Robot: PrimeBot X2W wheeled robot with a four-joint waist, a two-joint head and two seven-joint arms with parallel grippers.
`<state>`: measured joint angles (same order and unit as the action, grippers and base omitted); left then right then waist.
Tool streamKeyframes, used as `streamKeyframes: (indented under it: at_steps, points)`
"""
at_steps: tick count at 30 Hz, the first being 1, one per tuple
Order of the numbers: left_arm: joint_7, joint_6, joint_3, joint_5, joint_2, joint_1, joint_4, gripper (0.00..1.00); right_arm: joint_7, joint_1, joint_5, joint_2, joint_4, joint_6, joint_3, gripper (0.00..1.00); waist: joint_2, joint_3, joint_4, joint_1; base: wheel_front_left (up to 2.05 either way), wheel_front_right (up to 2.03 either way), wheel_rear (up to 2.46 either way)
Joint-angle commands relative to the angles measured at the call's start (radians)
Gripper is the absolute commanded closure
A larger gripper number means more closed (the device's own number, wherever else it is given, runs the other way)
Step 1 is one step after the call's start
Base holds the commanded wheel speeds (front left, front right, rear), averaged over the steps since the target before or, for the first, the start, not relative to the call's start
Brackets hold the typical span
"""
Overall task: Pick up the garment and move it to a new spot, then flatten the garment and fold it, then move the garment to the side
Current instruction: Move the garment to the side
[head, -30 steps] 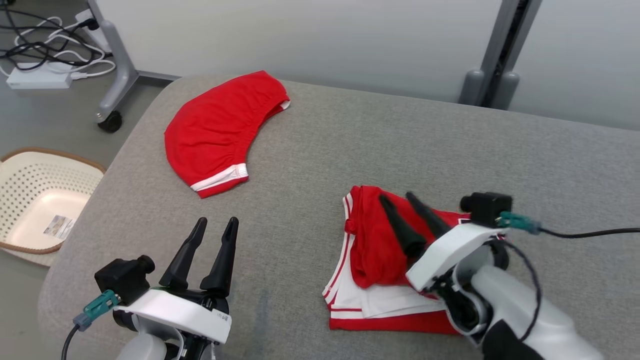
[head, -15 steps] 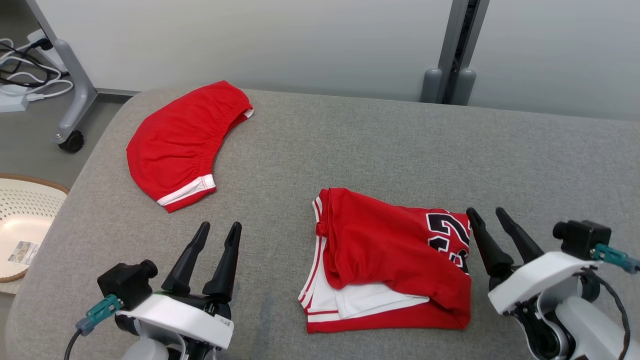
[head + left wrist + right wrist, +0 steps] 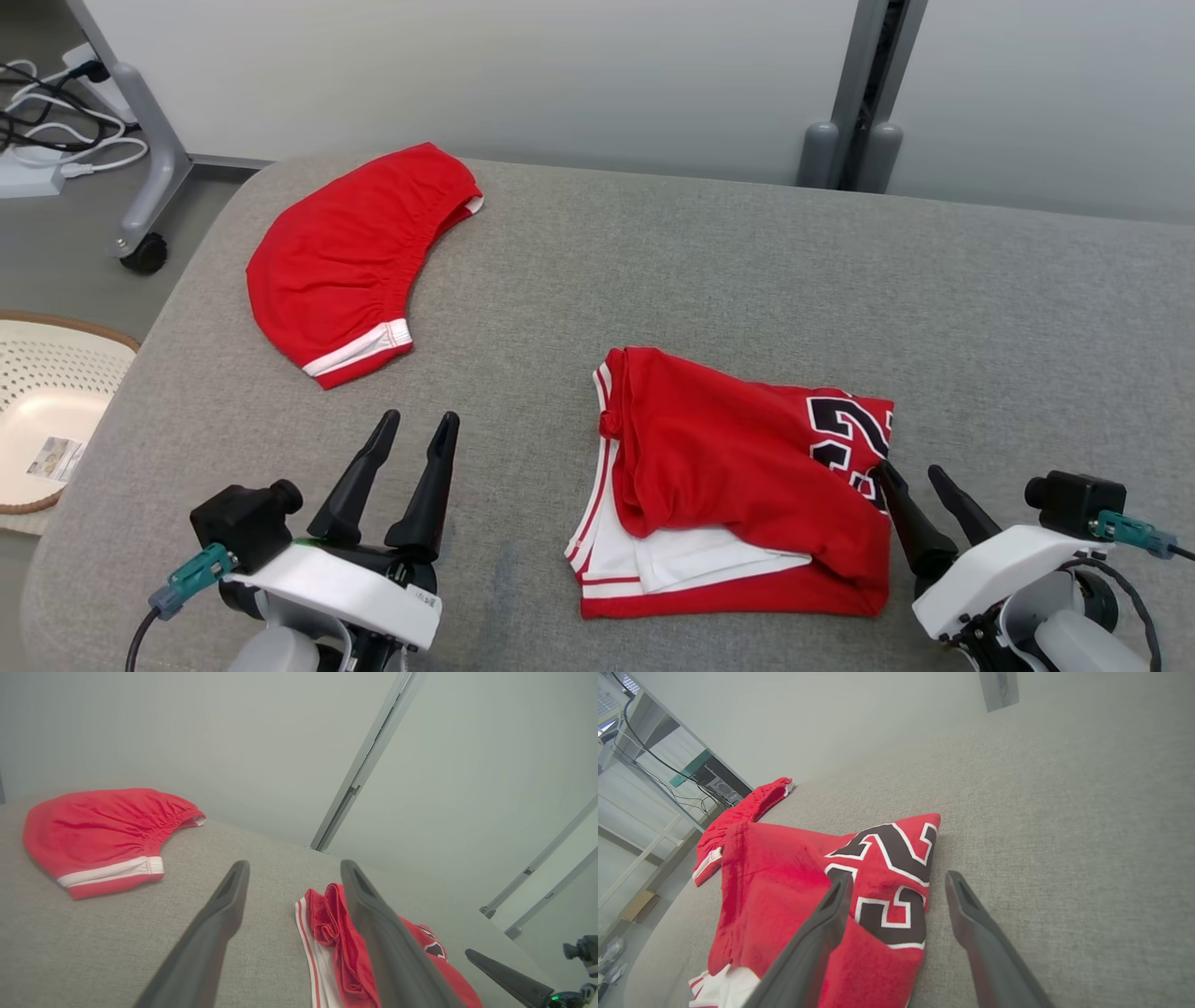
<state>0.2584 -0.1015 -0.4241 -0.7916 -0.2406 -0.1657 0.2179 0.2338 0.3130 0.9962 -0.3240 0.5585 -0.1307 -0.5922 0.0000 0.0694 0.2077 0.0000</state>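
Left claw point(image 3: 420, 417) nearest, fingers spread, empty, above grey tabletop point(image 3: 700, 271). Right claw point(image 3: 906, 467) likewise spread, empty, one finger over jersey's right edge. Folded red jersey point(image 3: 738, 467) lies flat between claws, black number showing. Red shorts point(image 3: 345, 252) far left. Basket point(image 3: 56, 373) on floor, left.

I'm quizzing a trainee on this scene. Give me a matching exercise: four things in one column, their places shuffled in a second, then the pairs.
1. folded red jersey with black number
2. red shorts with white trim
3. white perforated basket
4. right gripper

A. off the grey fabric table, to its left
B. far left part of the table
C. open, at the jersey's right edge
D. near side of the table, right of centre

Pairs: 1-D, 2-B, 3-A, 4-C
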Motion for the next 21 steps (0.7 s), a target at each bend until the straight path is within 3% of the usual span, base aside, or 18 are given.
streamKeyframes:
  at_steps: [1, 12, 21]
  points:
    - [0.000, 0.001, 0.003, 0.002, -0.009, -0.007, 0.001, 0.00, -0.004, -0.006, 0.017, -0.004, 0.007, 0.000, -0.008, 0.00, 0.0000, 0.002, 0.009, 0.0000, 0.00, 0.00, 0.00]
    - [-0.001, 0.004, -0.005, -0.001, -0.008, -0.008, 0.005, 0.00, -0.009, -0.006, 0.030, -0.019, -0.019, 0.000, -0.085, 0.00, 0.0000, 0.005, 0.027, 0.0000, 0.00, 0.00, 0.00]
    - [0.000, 0.010, -0.004, -0.005, -0.015, -0.001, 0.006, 0.00, 0.018, -0.030, 0.003, -0.051, -0.116, 0.000, -0.139, 0.00, 0.0000, 0.000, 0.029, 0.0000, 0.00, 0.00, 0.00]
